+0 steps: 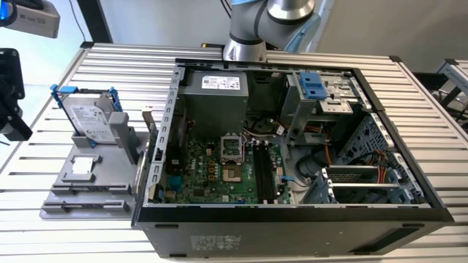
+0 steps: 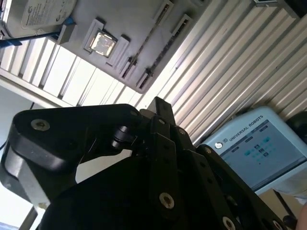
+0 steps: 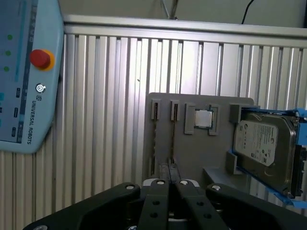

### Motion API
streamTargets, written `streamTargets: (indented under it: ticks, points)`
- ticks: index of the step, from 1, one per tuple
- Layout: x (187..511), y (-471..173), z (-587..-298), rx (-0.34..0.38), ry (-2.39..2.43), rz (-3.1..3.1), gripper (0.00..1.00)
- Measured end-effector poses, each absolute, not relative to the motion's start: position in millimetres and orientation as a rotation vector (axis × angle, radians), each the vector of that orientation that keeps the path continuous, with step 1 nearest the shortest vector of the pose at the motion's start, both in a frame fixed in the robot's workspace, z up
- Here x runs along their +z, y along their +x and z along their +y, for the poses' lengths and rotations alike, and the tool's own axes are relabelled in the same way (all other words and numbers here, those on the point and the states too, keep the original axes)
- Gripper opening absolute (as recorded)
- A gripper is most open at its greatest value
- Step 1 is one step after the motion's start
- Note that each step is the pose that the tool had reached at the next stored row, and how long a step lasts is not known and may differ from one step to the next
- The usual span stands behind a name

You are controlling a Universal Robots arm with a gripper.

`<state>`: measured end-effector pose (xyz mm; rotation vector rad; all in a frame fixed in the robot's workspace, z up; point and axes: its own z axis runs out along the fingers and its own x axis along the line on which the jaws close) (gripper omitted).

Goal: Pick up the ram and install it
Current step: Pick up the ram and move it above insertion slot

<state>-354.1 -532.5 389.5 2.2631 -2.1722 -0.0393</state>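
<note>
In both wrist views my gripper (image 3: pixel 169 167) (image 2: pixel 160 109) hangs high above the table, its black fingers pressed together with nothing showing between them. Below it lies the grey parts holder (image 3: pixel 201 148) (image 1: pixel 73 183) with two long narrow slots (image 3: pixel 155 139) (image 2: pixel 144 48). Each slot shows a thin dark line, and I cannot tell whether the ram sits in one. In the exterior view the open computer case (image 1: pixel 292 219) lies to the holder's right. The motherboard's long black slots (image 1: pixel 262 172) run near its middle.
A silver hard drive in a blue-edged bracket (image 1: pixel 91 120) (image 3: pixel 261 143) stands at the holder's far end, a small square silver plate (image 1: pixel 85 163) (image 3: pixel 203 119) beside it. A teach pendant (image 3: pixel 24 72) lies on the ribbed table. My black gripper hangs at the exterior view's left.
</note>
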Motion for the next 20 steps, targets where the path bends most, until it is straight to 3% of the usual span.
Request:
streamTargets:
  ticks: [7,8,20]
  points:
    - [389.6,-354.1,-532.6,-0.039,2.269,-2.166,0.0]
    - [389.6,-354.1,-532.6,-0.039,2.27,-2.165,1.0]
    - [389.5,-354.1,-532.6,-0.039,2.279,-2.155,1.0]
